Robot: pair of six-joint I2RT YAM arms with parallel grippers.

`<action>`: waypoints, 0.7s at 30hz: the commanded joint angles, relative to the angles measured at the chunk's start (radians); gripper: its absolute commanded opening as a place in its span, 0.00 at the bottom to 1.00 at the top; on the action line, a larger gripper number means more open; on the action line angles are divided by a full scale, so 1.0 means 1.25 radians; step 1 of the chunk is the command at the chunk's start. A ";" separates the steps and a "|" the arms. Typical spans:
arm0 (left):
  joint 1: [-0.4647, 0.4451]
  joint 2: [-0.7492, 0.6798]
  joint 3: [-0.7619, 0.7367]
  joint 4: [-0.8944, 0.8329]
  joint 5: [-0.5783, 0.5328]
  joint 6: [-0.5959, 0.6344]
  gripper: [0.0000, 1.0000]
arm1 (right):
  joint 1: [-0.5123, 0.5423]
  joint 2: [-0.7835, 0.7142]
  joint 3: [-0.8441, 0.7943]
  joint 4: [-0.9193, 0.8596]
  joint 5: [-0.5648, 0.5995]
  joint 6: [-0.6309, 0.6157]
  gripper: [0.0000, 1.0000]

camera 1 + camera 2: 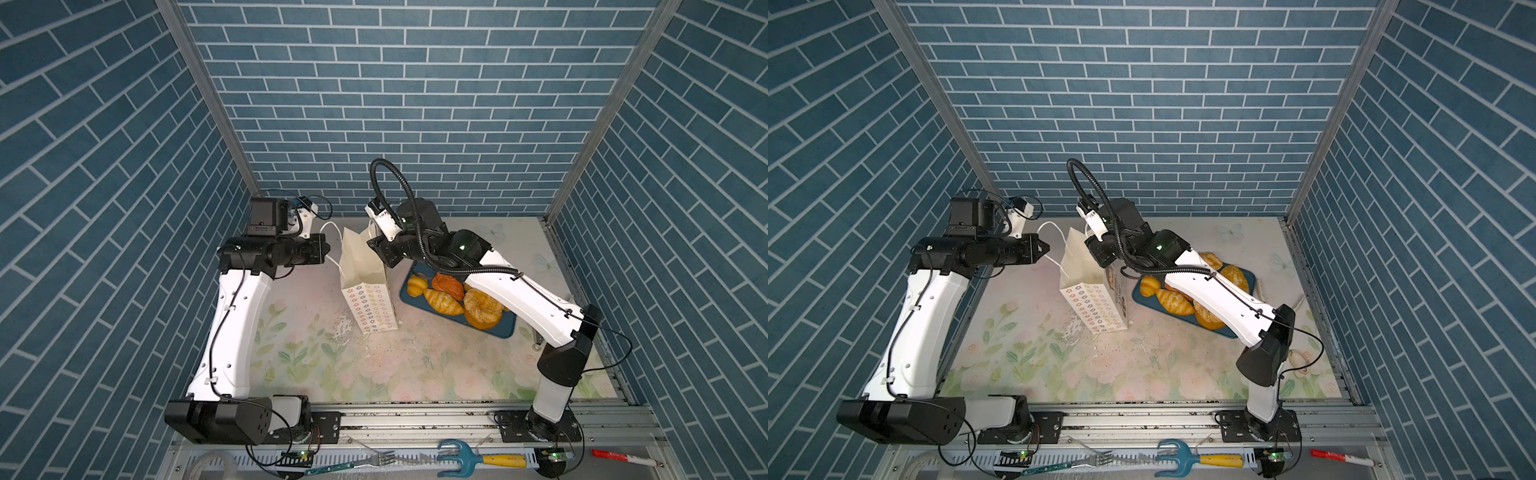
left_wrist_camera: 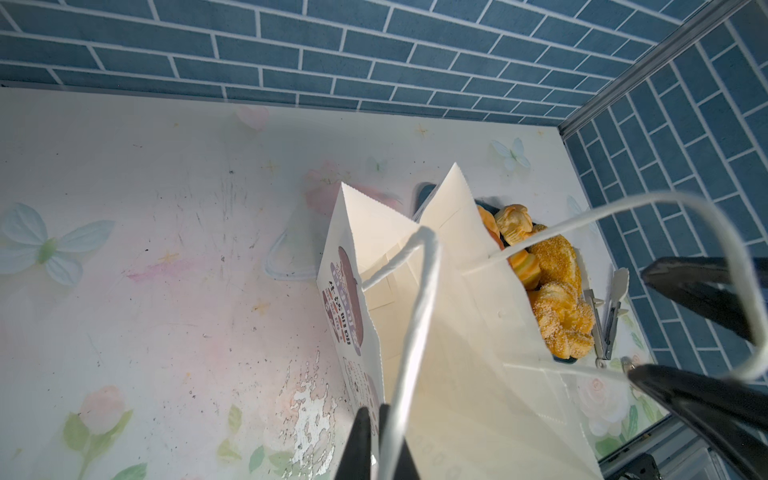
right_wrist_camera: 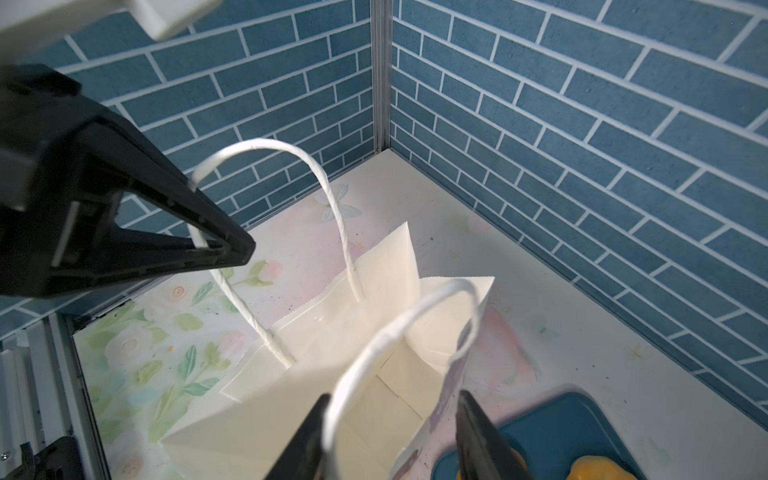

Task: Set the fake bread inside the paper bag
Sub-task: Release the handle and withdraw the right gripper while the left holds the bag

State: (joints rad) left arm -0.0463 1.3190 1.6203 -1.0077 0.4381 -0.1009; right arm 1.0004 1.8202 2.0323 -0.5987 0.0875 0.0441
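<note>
While 1 tall white paper bag (image 1: 361,262) is standing upright on the floral desk (image 1: 316,353), mouth gaping, left fingers (image 3: 158,195) are pinching 1 twisted cord handle (image 3: 332,195). Right fingers (image 3: 478,436) are hanging spread, 2nd handle (image 3: 374,353) betw. them. Bread (image 1: 443,302), approx. 5 pcs showing (ridged, crumb-coated, 1 reddish-brown), is sitting on 1 dk-blue tray (image 1: 505,328) just beside bag.

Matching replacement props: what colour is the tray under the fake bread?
Dark teal-blue; the tray shows barest in the right wrist view.
</note>
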 commanded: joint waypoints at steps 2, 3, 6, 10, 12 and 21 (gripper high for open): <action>0.003 -0.011 -0.002 0.013 -0.001 -0.012 0.17 | 0.001 -0.064 -0.013 -0.021 0.023 -0.015 0.55; 0.002 -0.014 -0.002 0.015 -0.002 -0.013 0.19 | -0.001 -0.072 -0.014 -0.027 0.025 -0.017 0.57; 0.003 -0.017 0.004 0.019 -0.006 -0.016 0.25 | -0.007 -0.098 -0.016 -0.043 0.036 -0.026 0.62; 0.003 -0.018 0.010 0.022 -0.008 -0.020 0.32 | -0.029 -0.139 -0.018 -0.077 0.050 -0.033 0.82; 0.002 -0.019 0.003 0.030 -0.008 -0.024 0.34 | -0.049 -0.160 -0.029 -0.089 0.049 -0.032 0.85; 0.003 -0.028 -0.003 0.039 -0.020 -0.033 0.39 | -0.187 -0.266 -0.128 -0.139 0.049 0.014 0.86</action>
State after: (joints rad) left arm -0.0463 1.3098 1.6207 -0.9733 0.4274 -0.1368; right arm 0.8162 1.5215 1.9007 -0.7124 0.1371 0.0254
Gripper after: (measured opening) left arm 0.390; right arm 0.857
